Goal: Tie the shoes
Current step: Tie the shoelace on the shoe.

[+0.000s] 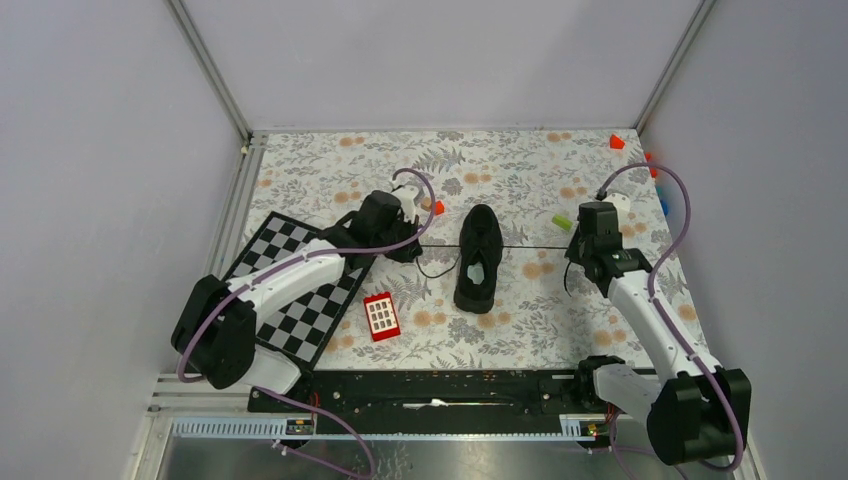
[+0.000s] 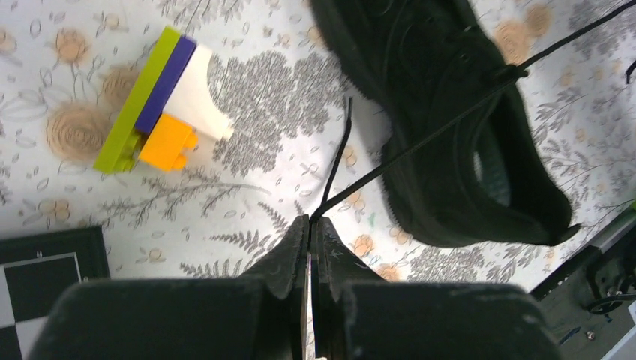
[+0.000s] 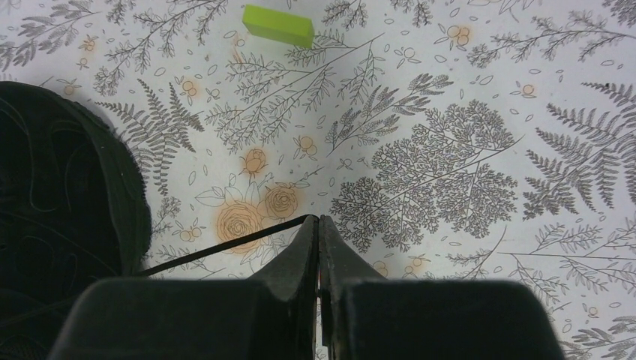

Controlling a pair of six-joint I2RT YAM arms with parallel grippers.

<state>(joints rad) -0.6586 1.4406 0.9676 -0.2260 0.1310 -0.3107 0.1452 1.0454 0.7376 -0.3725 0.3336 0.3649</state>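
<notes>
- Left wrist view: left gripper (image 2: 310,222) is pinched closed on one taut lace (image 2: 420,139).
- Opposite, right gripper (image 3: 318,220) clamps the other end (image 3: 225,245).
- Between them mid-table lies the sneaker (image 1: 479,256); a first crossing looks cinched, and the bow is not yet made.

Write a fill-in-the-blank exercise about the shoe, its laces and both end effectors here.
1. The left end effector and the right end effector are each ____ on a lace.
2. The toe of the shoe points ____ from the arm bases.
3. The lone block in the right wrist view is ____.
4. The checkerboard lies under the ____ arm.
Missing words: shut; away; green; left.
</notes>
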